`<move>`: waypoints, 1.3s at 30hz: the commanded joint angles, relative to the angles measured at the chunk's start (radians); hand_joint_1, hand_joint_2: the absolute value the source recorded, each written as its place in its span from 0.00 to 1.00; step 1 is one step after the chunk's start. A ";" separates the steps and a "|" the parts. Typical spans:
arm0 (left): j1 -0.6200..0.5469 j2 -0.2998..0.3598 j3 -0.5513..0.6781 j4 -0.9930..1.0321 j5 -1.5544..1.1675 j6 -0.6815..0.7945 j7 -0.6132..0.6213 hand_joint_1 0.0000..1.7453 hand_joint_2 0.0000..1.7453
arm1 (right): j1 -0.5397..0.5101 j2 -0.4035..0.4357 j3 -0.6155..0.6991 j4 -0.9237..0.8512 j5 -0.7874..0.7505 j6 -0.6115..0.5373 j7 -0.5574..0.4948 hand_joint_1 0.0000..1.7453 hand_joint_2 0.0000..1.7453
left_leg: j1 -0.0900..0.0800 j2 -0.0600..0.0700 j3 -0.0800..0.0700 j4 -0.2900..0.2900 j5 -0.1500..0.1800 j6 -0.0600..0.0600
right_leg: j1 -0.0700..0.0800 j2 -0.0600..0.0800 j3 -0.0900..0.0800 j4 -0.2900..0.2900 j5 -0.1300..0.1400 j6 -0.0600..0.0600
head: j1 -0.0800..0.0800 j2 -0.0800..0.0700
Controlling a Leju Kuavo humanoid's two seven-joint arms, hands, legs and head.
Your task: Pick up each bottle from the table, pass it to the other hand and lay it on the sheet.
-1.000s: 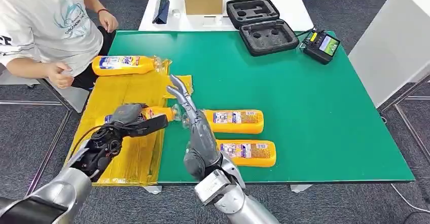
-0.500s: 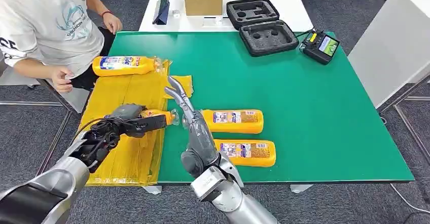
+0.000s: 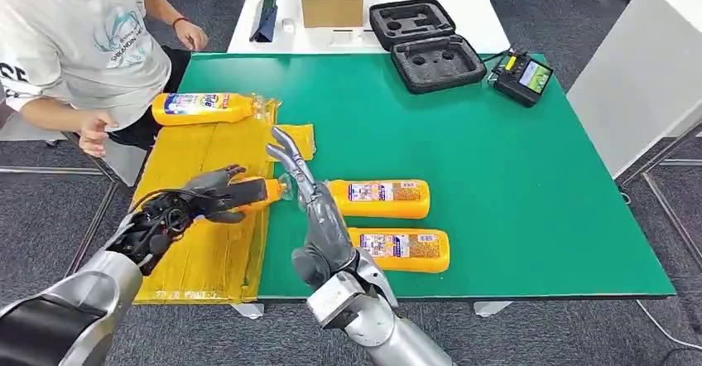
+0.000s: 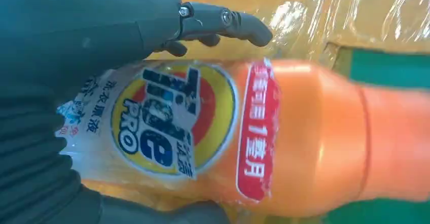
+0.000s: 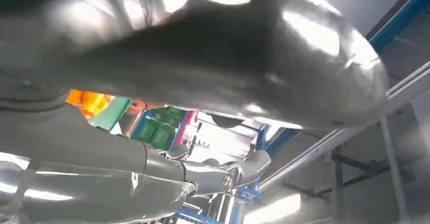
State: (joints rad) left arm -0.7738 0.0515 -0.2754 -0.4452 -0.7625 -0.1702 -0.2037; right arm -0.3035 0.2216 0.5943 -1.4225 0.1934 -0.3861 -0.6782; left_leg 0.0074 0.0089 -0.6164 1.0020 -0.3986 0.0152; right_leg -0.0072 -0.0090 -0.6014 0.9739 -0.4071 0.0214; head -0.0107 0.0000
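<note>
Four orange bottles show: the left hand point(image 3: 194, 204) has opened around one bottle point(image 3: 263, 190) on the yellow sheet point(image 3: 207, 242) at centre left, another point(image 3: 201, 107) lies at the sheet's upper end, two point(image 3: 382, 198) point(image 3: 401, 248) lie mid-frame on the green table point(image 3: 513, 184), beside the right hand point(image 3: 310, 209), fingers straight and empty.

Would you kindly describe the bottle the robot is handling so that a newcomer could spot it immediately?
Start at the green table and go to the yellow sheet covering its left end. Along the sheet's right edge, the left hand is letting go of an orange bottle with its neck pointing toward the right hand. Unlike the three other orange bottles, it has an open hand around it instead of lying free.
</note>
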 commanded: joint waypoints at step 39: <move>0.601 -0.105 0.507 -0.938 0.454 0.868 -0.494 0.00 1.00 | -0.005 -0.279 -0.063 0.133 0.884 0.248 0.732 0.00 1.00 | -0.001 -0.001 -0.003 0.000 -0.003 0.000 | 0.000 0.002 -0.003 -0.002 -0.002 0.000 | 0.000 0.000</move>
State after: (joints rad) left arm -0.2783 -0.0275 0.2041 -1.2080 -0.3193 0.6996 -0.7030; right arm -0.3225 0.0447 0.5822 -1.3573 1.0246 -0.2091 0.0071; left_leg 0.0062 0.0099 -0.6244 1.0027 -0.3997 0.0157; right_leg -0.0076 -0.0067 -0.6099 0.9731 -0.4074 0.0219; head -0.0107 0.0000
